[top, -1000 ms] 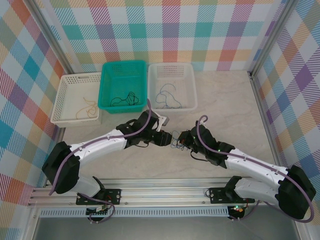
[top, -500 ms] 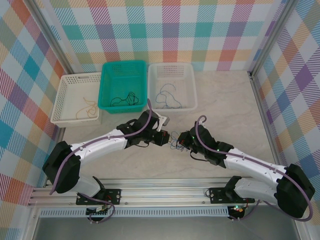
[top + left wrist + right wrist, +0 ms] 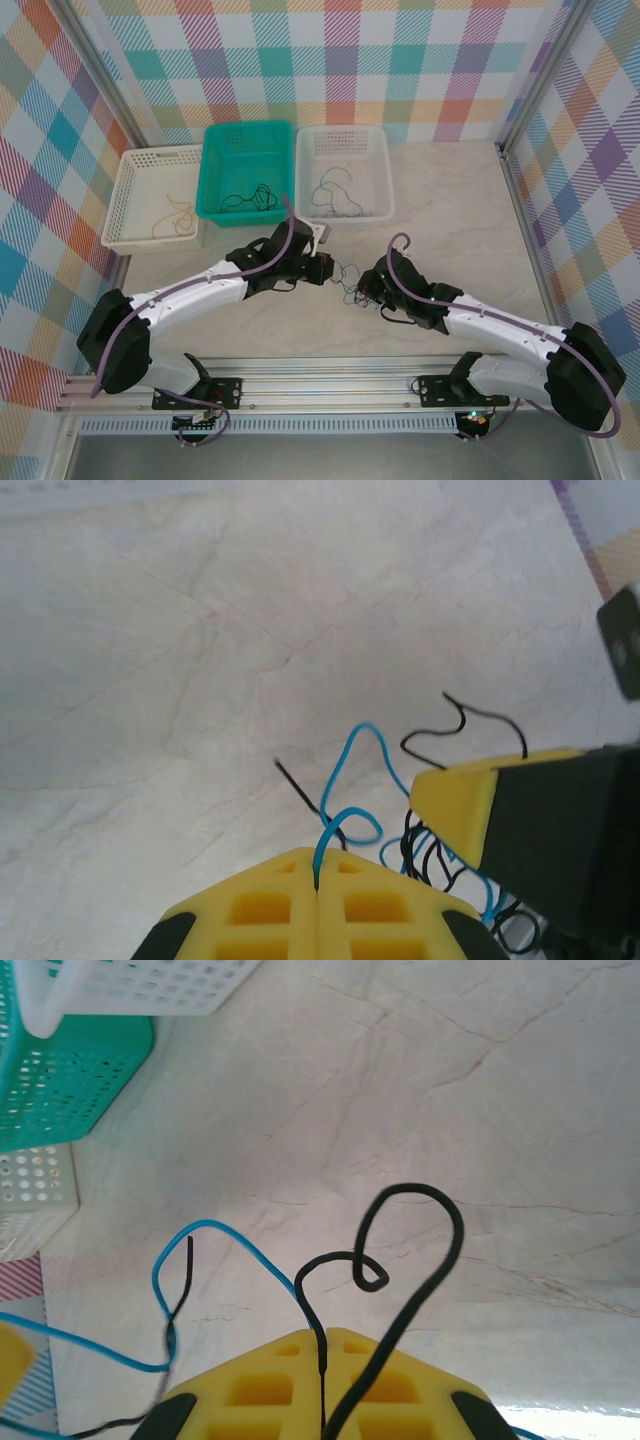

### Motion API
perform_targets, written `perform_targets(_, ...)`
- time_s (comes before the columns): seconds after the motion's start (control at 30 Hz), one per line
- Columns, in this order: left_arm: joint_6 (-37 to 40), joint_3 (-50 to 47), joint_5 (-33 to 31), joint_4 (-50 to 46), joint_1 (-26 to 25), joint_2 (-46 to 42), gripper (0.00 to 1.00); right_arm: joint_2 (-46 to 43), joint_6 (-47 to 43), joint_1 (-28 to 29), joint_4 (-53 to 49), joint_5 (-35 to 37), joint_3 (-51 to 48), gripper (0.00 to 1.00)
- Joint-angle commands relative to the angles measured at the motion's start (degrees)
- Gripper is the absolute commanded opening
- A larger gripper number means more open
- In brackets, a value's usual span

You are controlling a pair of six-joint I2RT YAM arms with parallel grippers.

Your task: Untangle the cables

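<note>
A small clump of blue and black cables (image 3: 346, 281) lies on the pale table between my two grippers. My left gripper (image 3: 324, 268) is just left of the clump. In the left wrist view its yellow fingers (image 3: 317, 856) are shut on a blue cable (image 3: 352, 772) that loops away over the table, beside a black strand (image 3: 300, 786). My right gripper (image 3: 368, 286) is right of the clump. Its jaws (image 3: 324, 1336) are shut on a black cable (image 3: 436, 1222) that curls upward, with a blue cable (image 3: 205, 1230) to its left.
Three baskets stand at the back: a white basket (image 3: 128, 200) with a tan wire, a teal basket (image 3: 215, 170) with black wires, and a white basket (image 3: 380, 165) with blue wires. The right gripper's yellow finger (image 3: 462, 798) shows in the left wrist view. Checked walls enclose the table.
The two grippers have drawn apart a little: the left one has moved slightly back. The clump between them is more spread out.
</note>
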Motion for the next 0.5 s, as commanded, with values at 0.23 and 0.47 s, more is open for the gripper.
perform_targets(0.23,-9.4,-8.1,-6.8,9.2,-0.9,-5.4,0.00,0.3,-3.3,0.2,-5.4,1.0,-0.8,0.40)
perform_targets(0.47,-11.4,-9.4,-5.1,10.9,-0.9,-4.4,0.00,4.1,-16.0,0.2,-12.5,0.6,3.0,0.80)
